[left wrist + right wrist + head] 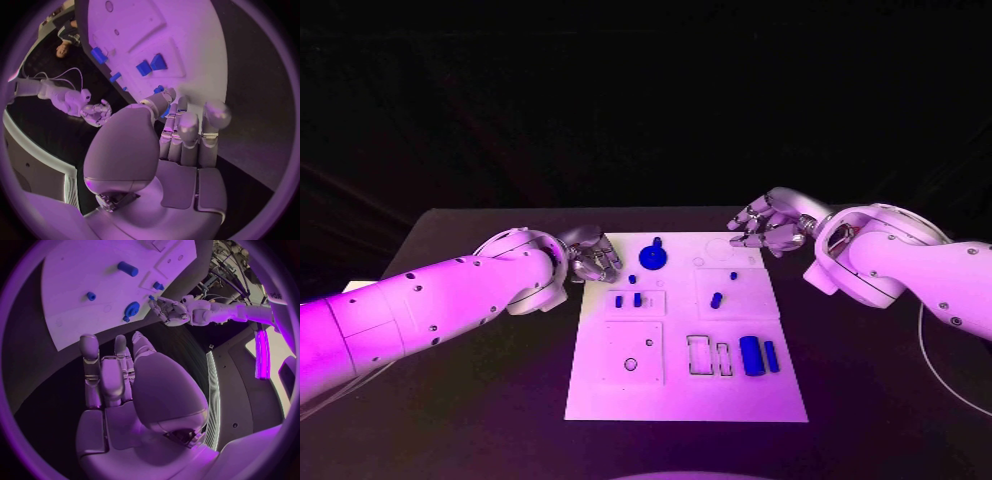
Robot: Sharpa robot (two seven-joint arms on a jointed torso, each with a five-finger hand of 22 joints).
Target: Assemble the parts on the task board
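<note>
Black table: left hand and right hand flank task board, fingers partly curled, empty

Robot lab, black table, task board

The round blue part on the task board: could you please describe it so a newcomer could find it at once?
Start at the white task board mid-table and go to its far edge, between the two hands. The round blue part lies there, a disc, whereas the other blue pieces are small pegs or bars.
</note>
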